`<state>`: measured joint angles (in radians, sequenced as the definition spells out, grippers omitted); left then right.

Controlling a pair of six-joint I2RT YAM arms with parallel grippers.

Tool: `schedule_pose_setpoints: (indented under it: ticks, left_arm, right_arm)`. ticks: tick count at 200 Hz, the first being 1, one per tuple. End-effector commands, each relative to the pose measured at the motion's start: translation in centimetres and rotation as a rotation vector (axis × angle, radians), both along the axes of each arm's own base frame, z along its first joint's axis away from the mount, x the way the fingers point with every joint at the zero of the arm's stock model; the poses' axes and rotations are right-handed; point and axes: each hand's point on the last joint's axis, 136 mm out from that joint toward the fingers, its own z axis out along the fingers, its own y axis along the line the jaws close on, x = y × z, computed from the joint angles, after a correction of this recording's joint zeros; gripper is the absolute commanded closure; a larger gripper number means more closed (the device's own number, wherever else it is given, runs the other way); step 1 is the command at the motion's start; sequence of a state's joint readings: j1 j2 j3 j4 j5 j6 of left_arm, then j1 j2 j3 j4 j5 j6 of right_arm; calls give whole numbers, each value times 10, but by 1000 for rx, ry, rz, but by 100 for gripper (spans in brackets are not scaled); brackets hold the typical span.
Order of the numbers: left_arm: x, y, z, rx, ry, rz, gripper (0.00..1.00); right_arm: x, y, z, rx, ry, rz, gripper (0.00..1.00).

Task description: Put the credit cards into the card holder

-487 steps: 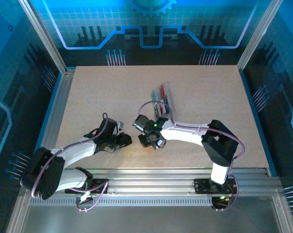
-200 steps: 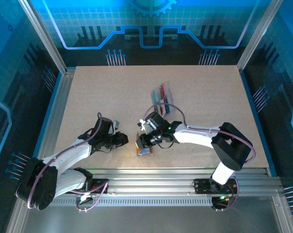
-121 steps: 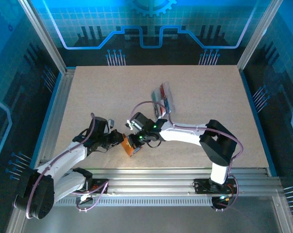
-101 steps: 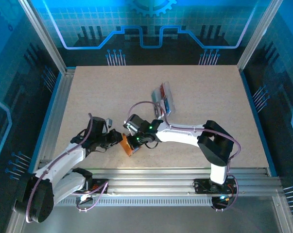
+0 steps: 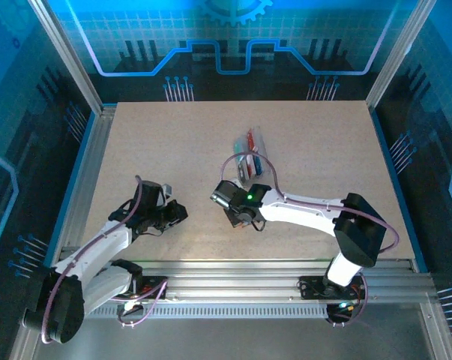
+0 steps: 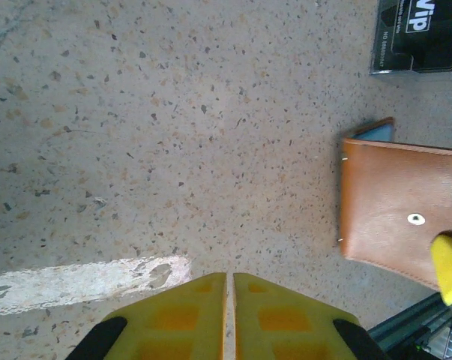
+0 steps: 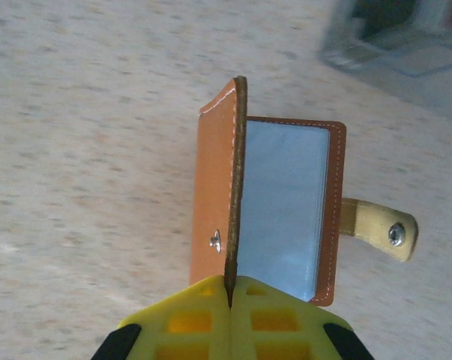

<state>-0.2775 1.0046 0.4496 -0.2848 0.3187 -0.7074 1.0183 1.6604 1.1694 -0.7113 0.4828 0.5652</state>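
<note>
The card holder (image 7: 211, 187), a brown leather wallet, stands open in the right wrist view, showing its pale grey-blue lining and a clasp tab (image 7: 379, 229). My right gripper (image 7: 231, 281) is shut on the edge of one leather flap. From the left wrist the card holder (image 6: 394, 206) lies to the right, with a yellow right fingertip (image 6: 450, 266) on it. My left gripper (image 6: 229, 276) is shut on nothing, over bare table to the wallet's left. A dark credit card (image 6: 417, 37) lies beyond the wallet. From above, the left gripper (image 5: 179, 214) and right gripper (image 5: 237, 216) are apart.
A clear tray (image 5: 252, 154) with red and teal cards sits behind the right gripper, with a pink cable looping over it. A pale scuffed patch (image 6: 83, 277) marks the table near the left fingers. The metal rail (image 5: 233, 270) runs along the near edge.
The right gripper has moved to the right with the card holder, away from the left gripper. The left gripper no longer touches the wallet and has barely moved.
</note>
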Motion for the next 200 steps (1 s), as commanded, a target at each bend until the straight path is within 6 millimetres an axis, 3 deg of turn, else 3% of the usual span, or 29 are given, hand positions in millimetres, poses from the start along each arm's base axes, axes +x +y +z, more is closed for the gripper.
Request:
schedule_pose_setpoints:
  ticks: [1, 44, 74, 102, 110, 153, 176, 200]
  left_arm:
    - [1, -1, -1, -11, 4, -4, 88]
    - [1, 0, -2, -7, 7, -3, 88]
    - [0, 0, -3, -5, 10, -6, 88]
    - [0, -1, -2, -7, 8, -9, 87]
    - [0, -1, -2, -6, 6, -9, 87]
    - [4, -4, 0, -12, 5, -21, 87]
    - [6, -5, 2, -13, 3, -25, 87]
    - [7, -5, 3, -15, 4, -27, 87]
  right_arm:
    - [2, -39, 4, -190, -61, -58, 100]
    - [-6, -2, -19, -252, -28, 15, 100]
    - [-17, 26, -34, -154, 46, 76, 100]
    - [-25, 40, -40, 0, 140, 116, 81]
    - [-27, 41, -41, 61, 174, 116, 72]
    - [-24, 35, -37, 303, 279, 91, 48]
    - [-17, 28, -33, 412, 303, 65, 41]
    - [-10, 16, -28, 374, 259, 54, 41]
